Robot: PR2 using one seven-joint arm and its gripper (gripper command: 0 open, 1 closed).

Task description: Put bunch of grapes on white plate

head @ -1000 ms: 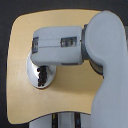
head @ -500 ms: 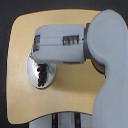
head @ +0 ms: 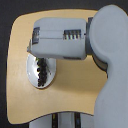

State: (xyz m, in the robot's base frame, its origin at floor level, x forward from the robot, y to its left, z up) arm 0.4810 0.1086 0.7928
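Observation:
The white plate (head: 33, 75) lies on the wooden table toward the exterior view's left. The bunch of grapes (head: 42, 71) rests on it as a dark, narrow cluster running along the plate's length. The grey arm reaches in from the exterior view's right, and my gripper (head: 34, 46) at its left end hovers over the plate's upper rim, apart from the grapes. The arm's body covers the top of the plate. The fingers blur into the grey housing, so how the jaws stand does not show.
The light wooden table (head: 75, 85) has rounded corners and a dark floor around it. The robot's large grey shoulder (head: 112, 60) fills the exterior view's right side. A dark-striped base (head: 65, 121) sits at the table's lower edge.
The arm has moved upward in the view, away from the plate. More of the plate and the grapes lying on it is uncovered.

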